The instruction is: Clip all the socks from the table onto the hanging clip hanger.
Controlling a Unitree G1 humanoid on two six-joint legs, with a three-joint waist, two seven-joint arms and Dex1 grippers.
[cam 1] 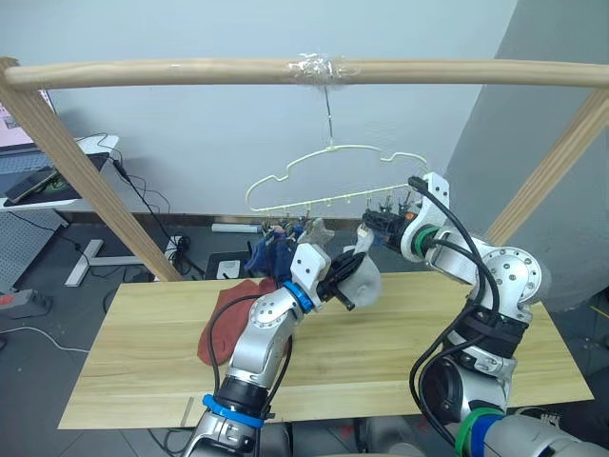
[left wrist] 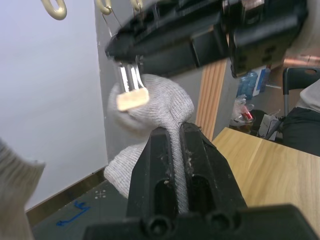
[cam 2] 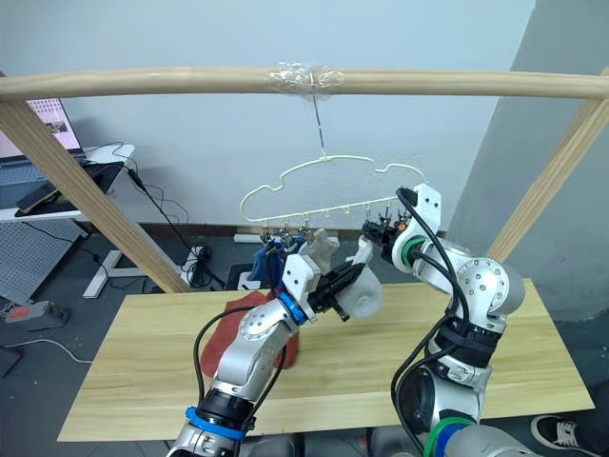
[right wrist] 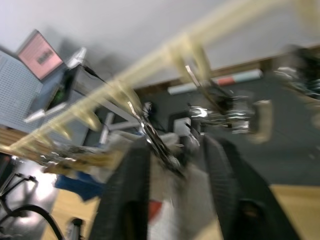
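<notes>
With blue socks (cam 1: 271,249) already clipped on the clip hanger (cam 1: 333,181) and rust-red socks (cam 1: 228,319) left near the table's (cam 1: 133,381) far edge, the left pincer (cam 1: 350,279) pinches a grey sock (left wrist: 155,107) while the right pincer (right wrist: 175,165), fingers parted, works a clip (left wrist: 131,90).

Even indoor light, right wrist view blurred

One thin pale-yellow wire clip hanger (cam 1: 328,178) hangs from one thick wooden pole (cam 1: 171,72). Blue knit socks (cam 1: 271,249) are clipped on it, their number unclear. One light grey knit sock (cam 1: 364,277) is held up; rust-red knit socks (cam 1: 228,319) lie heaped on one light wooden plank bench (cam 1: 143,371), count unclear
</notes>
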